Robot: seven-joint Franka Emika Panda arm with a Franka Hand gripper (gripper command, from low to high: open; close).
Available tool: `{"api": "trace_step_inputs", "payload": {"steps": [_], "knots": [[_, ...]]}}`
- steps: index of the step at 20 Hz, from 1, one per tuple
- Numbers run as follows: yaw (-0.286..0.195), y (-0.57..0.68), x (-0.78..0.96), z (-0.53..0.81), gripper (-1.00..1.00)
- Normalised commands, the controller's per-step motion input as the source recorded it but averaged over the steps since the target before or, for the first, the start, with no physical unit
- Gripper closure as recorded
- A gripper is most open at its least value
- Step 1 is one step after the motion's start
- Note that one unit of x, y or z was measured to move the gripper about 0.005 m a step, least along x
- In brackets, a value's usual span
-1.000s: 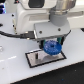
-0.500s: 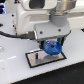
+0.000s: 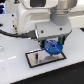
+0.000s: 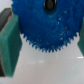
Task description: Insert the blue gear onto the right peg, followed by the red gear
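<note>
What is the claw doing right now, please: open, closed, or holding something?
Claw: closed on the blue gear, held over the grey plate.

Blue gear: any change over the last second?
Barely any. The hand keeps the blue gear gripped just above the grey plate, with at most a slight shift to the right. The gear has not been let go. The plate has not moved. The red gear is not in view.
</note>
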Motion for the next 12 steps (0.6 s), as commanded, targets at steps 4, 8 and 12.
{"api": "trace_step_inputs", "payload": {"steps": [4,8,12], "knots": [[0.000,-0.10,0.08,0.00,1.00],[0.000,0.00,0.14,0.01,1.00],[0.000,0.12,0.30,0.01,1.00]]}}
